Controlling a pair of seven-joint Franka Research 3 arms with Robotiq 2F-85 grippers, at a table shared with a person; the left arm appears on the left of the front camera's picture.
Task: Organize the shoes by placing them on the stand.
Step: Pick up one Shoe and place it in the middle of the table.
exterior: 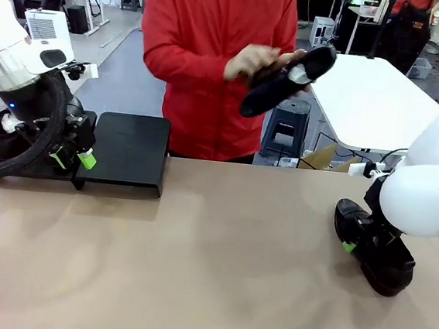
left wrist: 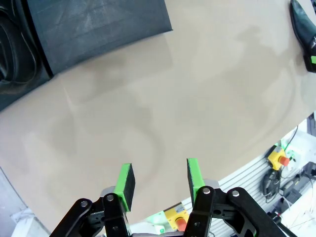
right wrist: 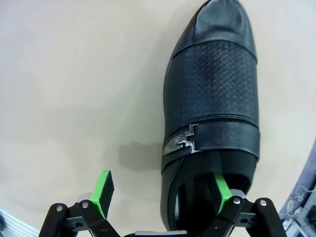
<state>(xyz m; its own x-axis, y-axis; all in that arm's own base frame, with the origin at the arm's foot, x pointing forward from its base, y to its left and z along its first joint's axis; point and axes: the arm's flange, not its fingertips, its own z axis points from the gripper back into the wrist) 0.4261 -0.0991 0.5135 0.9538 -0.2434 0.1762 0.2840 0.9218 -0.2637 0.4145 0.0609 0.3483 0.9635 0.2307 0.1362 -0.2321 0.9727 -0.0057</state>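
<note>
Black shoes, three counted: one shoe [exterior: 290, 78] on the stand, one in a person's hands [exterior: 253, 60], other shoe [right wrist: 212, 89] on the table [exterior: 192, 286] at right, its side wall between the fingers of the wide-spread right claw [right wrist: 163, 185], one pad [right wrist: 220, 185] seemingly inside. One stand [exterior: 131, 152], far left; left claw [left wrist: 158, 177] half-spread, empty, near it.

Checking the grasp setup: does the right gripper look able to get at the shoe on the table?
Probably yes. The right gripper is open at the shoe, one pad outside its side wall, the other over the heel opening; nothing lies between.
</note>
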